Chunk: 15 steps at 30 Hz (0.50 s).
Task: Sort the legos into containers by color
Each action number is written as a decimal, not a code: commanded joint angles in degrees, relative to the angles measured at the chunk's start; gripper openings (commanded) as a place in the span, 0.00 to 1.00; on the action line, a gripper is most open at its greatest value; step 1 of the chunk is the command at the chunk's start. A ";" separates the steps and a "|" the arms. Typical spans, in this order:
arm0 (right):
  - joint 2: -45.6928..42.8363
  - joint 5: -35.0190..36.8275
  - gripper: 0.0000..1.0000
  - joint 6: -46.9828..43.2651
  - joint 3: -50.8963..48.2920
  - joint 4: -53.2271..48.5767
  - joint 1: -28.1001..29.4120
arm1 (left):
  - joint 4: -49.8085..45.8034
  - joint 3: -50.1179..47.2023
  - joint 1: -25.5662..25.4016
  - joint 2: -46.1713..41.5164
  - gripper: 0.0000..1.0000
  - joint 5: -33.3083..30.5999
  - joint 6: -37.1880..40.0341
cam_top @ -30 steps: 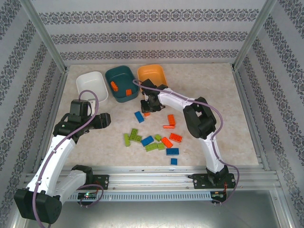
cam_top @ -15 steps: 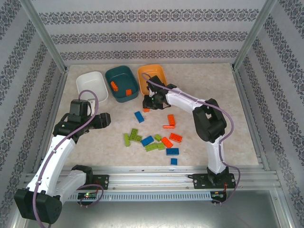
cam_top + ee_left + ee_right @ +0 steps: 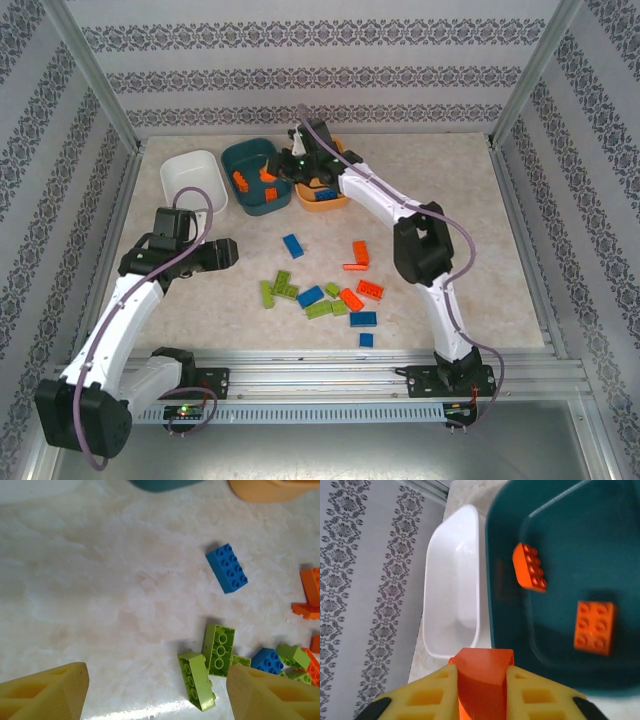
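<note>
Marbled table [image 3: 470, 220] — tubs [image 3: 193, 180], scattered legos [image 3: 293, 245]

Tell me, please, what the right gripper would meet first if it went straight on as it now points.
Most likely the dark teal tub, near its wall beside the white tub; the right gripper holds an orange brick. Depth is unclear.

A beige marbled tabletop [image 3: 500, 250] sits inside walls [image 3: 330, 75] of striped floral-patterned paper, framed by metal rails [image 3: 330, 372].

The counter [image 3: 100, 580] looks like smooth, pale marbled laminate with a faint sheen. The legos [image 3: 226, 568] are glossy moulded plastic. The teal tub [image 3: 560, 520] and white tub [image 3: 452, 580] are smooth plastic, and the front rail [image 3: 330, 362] is brushed metal
</note>
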 commanded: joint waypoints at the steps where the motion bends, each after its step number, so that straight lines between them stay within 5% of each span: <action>1: 9.85 -0.86 0.34 0.21 15.94 -4.10 -0.54 | -2.78 1.48 0.54 0.71 0.74 3.45 -2.67; 4: 19.88 -0.37 0.55 1.30 33.47 -8.25 -1.08 | -4.92 1.77 0.33 0.17 0.75 4.55 -4.35; 7: 23.37 -1.08 0.63 4.14 39.52 -6.92 -2.11 | -6.47 1.03 0.05 -0.40 0.75 5.53 -6.25; 11: 16.72 -1.18 0.63 0.64 31.97 -7.80 -2.67 | -4.69 -1.72 -2.39 -1.14 0.75 5.64 -9.69; 15: -0.12 5.10 0.63 -8.50 10.48 -11.49 -2.15 | -1.48 -3.92 -6.72 -0.07 0.75 3.80 -12.47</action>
